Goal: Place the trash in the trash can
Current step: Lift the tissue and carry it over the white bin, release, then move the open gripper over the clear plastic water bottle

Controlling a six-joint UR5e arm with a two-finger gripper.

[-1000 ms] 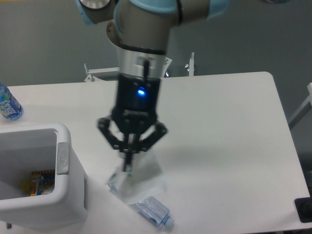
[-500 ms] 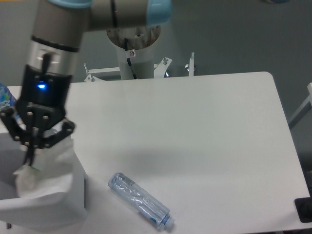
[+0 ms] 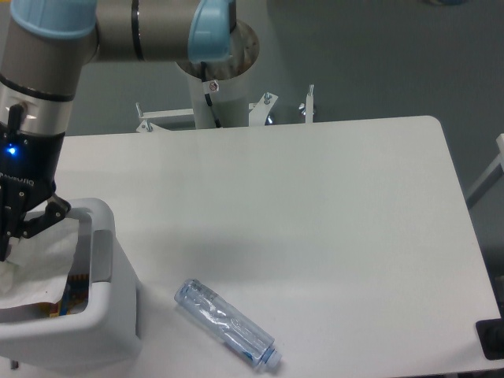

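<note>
- Gripper (image 3: 6,240) hung over the trash can (image 3: 102,315), far left; jaws' state could not be told (cut by frame edge).
- Wrapper (image 3: 35,268) draped inside the can, positioned for dropping.
- Crushed bottle (image 3: 227,324) lay on the surface (image 3: 315,205), right of the can.

Even, soft overhead light; the white table (image 3: 315,205) is bright without harsh glare; a faint blurred shadow lies left of centre; the picture is slightly soft and grainy throughout.
</note>
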